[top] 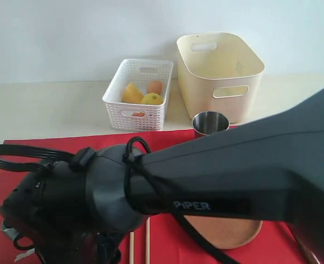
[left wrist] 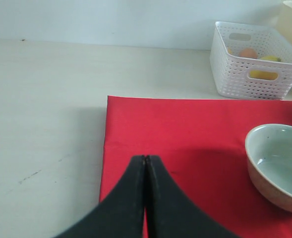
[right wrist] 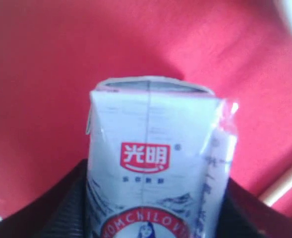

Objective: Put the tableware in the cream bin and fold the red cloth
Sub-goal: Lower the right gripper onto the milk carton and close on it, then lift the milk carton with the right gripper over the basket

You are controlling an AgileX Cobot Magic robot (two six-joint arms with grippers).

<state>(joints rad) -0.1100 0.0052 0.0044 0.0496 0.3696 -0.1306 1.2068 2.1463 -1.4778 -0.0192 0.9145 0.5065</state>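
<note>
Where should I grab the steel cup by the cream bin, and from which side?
Take the steel cup by its rim from straight above, with one finger inside the wall and one outside. It stands upright with its mouth open upward. The cream bin stands close behind it, so a sideways approach from there looks blocked.

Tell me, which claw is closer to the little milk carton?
Right. The right gripper has the milk carton between its fingers. The left gripper hangs shut over the edge of the red cloth, with no carton in its view.
</note>
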